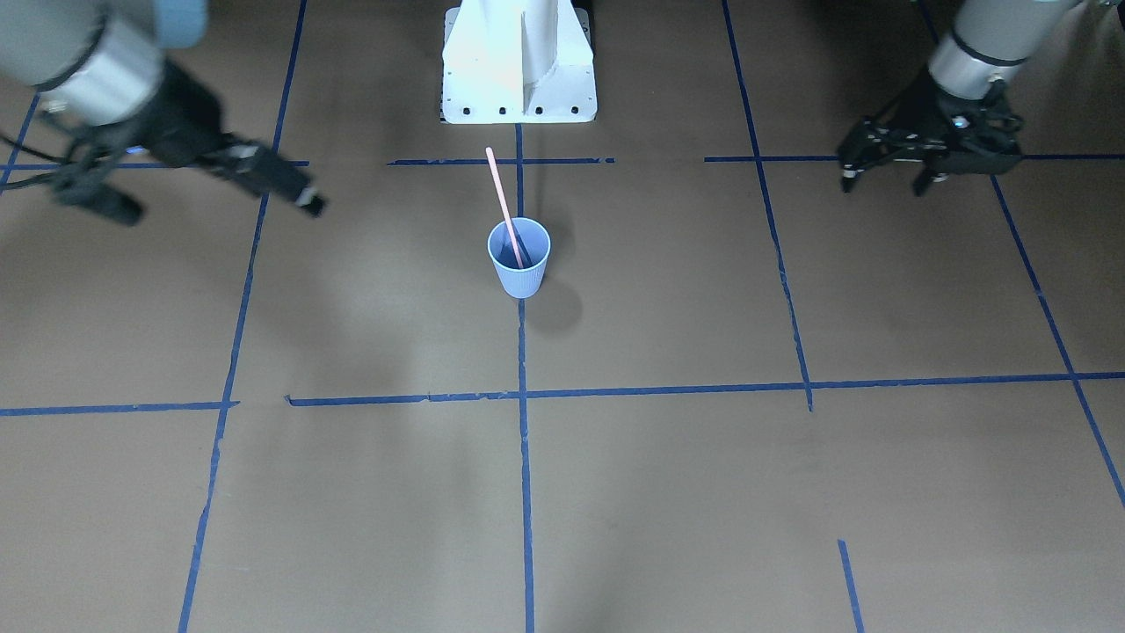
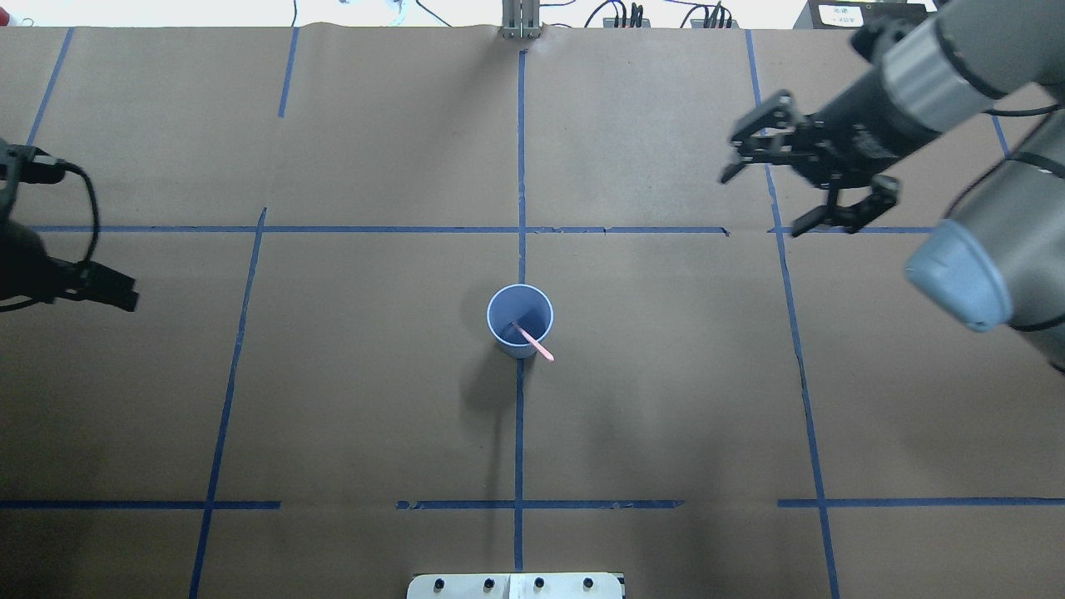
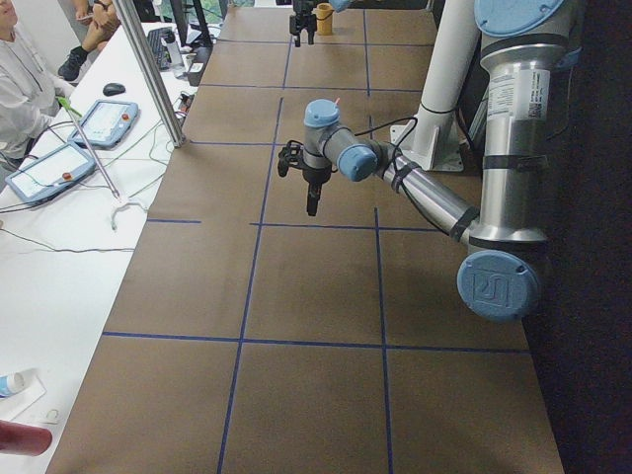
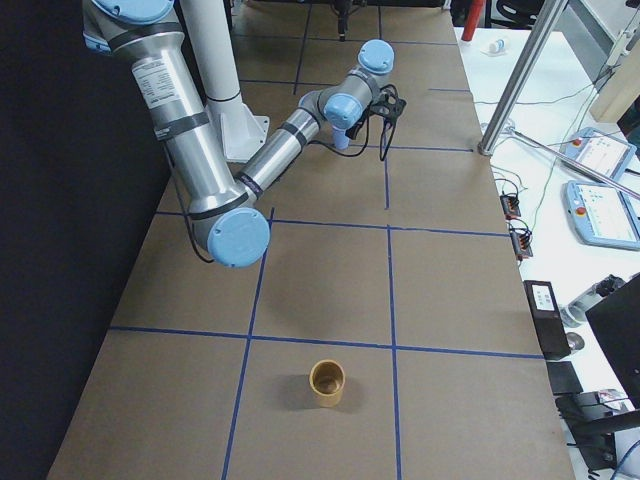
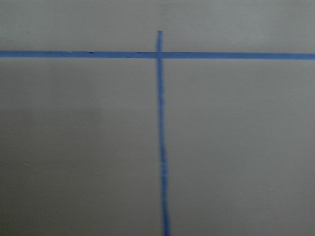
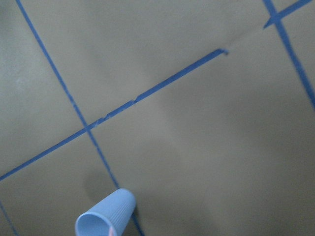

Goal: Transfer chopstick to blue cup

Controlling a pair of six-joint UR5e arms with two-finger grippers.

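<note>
Off to the cup's left, your left hand is hanging above the brown worktop. Its two fingers are standing apart with nothing between them. Its wrist camera is showing you only bare worktop and a crossing of blue tape lines.

In the middle, the blue cup is standing upright on the centre tape line. The pink chopstick is sitting inside it. Its lower end is resting down in the cup, and its upper end is leaning out over the rim toward the robot's base and slightly toward the right arm's side. You are seeing the cup and chopstick well apart from both hands, roughly midway between them.

Off to the cup's right, your right hand is hovering above the worktop, its fingers spread wide and gripping nothing. Its wrist camera is catching the cup at the bottom edge of its view.
</note>
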